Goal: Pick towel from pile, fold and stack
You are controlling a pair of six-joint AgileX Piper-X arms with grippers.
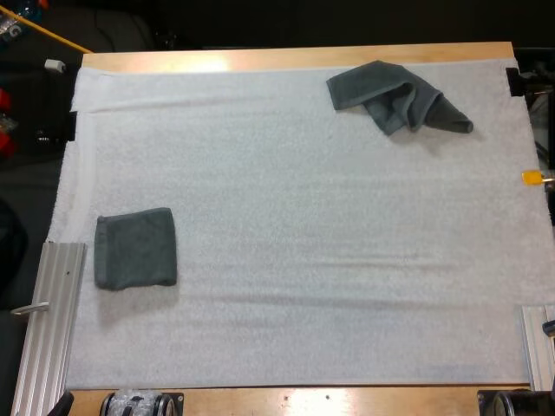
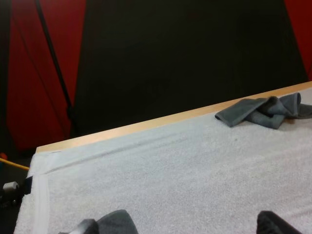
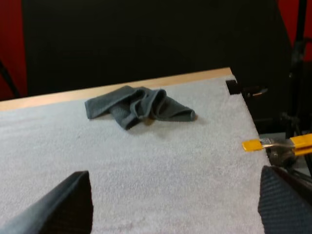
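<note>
Roughly crosswise, crumpled towel (image 1: 397,95), tip rightward

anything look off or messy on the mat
Only the crumpled towel, bunched up near the far edge of the mat, toward the right. The folded towel lies flat and square near the left edge. Nothing looks spilled or damaged.

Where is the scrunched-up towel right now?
In the high view the crumpled towel lies at the mat's far right, near the table's far edge, well away from the folded towel at the near left.
</note>
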